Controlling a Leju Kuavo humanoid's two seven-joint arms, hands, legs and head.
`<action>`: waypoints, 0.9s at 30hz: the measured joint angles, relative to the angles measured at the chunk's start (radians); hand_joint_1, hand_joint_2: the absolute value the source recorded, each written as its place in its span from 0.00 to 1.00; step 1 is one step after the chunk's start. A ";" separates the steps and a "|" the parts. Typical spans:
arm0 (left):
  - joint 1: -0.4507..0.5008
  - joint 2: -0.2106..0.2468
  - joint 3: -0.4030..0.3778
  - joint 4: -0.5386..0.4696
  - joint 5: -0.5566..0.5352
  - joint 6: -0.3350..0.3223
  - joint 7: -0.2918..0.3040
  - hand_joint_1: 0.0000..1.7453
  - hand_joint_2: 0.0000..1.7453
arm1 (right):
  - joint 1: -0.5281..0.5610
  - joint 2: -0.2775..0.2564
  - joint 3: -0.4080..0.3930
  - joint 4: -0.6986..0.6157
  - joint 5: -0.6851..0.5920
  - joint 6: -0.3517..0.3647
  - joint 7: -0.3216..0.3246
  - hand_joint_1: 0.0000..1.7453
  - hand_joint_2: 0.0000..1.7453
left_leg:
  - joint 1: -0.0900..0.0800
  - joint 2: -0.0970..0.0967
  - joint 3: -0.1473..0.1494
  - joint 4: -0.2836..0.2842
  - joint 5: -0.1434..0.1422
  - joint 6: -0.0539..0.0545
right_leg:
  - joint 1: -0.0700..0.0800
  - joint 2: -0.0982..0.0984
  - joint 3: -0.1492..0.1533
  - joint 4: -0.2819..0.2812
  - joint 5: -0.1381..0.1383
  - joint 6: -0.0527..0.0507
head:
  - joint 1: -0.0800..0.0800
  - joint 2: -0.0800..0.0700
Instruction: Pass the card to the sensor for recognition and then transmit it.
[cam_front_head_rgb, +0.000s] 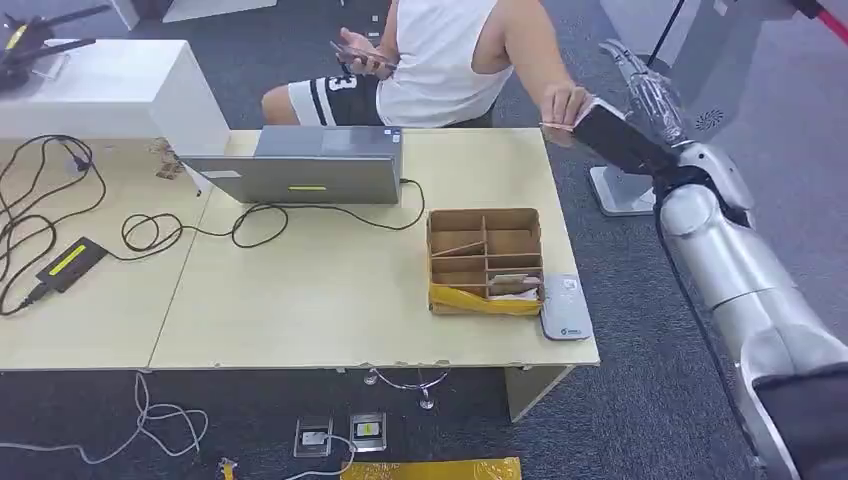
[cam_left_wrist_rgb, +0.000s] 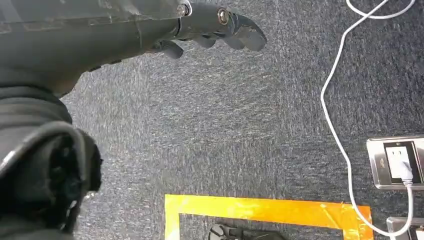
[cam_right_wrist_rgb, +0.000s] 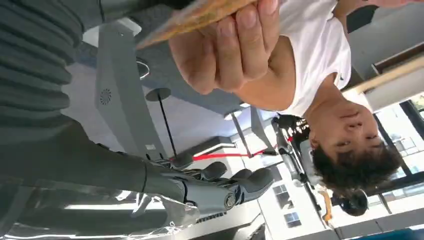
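Note:
A seated person's hand (cam_front_head_rgb: 566, 104) grips the tan card (cam_right_wrist_rgb: 200, 15) at the table's far right corner; in the head view the card (cam_front_head_rgb: 556, 126) is a thin edge under that hand. My right hand (cam_front_head_rgb: 650, 92) is raised just right of it, fingers (cam_right_wrist_rgb: 235, 182) spread and apart from the card, holding nothing. The grey card sensor (cam_front_head_rgb: 565, 308) lies flat at the table's front right, beside a cardboard divider box (cam_front_head_rgb: 485, 255). My left hand (cam_left_wrist_rgb: 215, 27) hangs over the carpet with loosely bent fingers and nothing in it.
A grey laptop (cam_front_head_rgb: 310, 170), black cables (cam_front_head_rgb: 150, 232) and a power adapter (cam_front_head_rgb: 70, 262) lie on the table (cam_front_head_rgb: 320, 320). A white box (cam_front_head_rgb: 110, 85) stands far left. Floor sockets (cam_left_wrist_rgb: 397, 162), a white cable (cam_left_wrist_rgb: 337, 120) and yellow tape (cam_left_wrist_rgb: 265, 209) are below. A grey stand (cam_front_head_rgb: 620, 190) is near my right arm.

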 joint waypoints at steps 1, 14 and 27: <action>0.000 0.000 0.000 0.000 -0.001 0.000 0.001 0.00 0.00 | 0.001 0.000 0.000 -0.003 0.000 0.002 0.003 1.00 1.00 | 0.000 0.000 0.000 0.000 0.000 0.000 | 0.000 0.000 0.000 0.000 0.000 0.000 | 0.000 0.000; -0.002 0.002 0.000 0.000 -0.005 0.000 0.009 0.00 0.00 | 0.009 0.000 0.009 -0.035 0.002 0.016 0.010 1.00 1.00 | 0.000 0.000 0.000 0.000 0.000 0.000 | 0.000 0.000 0.000 0.000 0.000 0.000 | 0.000 0.000; -0.004 0.002 0.000 0.000 -0.002 0.001 0.015 0.00 0.00 | 0.027 0.006 0.012 -0.040 0.003 0.035 0.017 1.00 1.00 | 0.000 0.000 0.000 0.000 0.000 0.000 | 0.000 0.000 0.000 0.000 0.000 0.000 | 0.000 0.000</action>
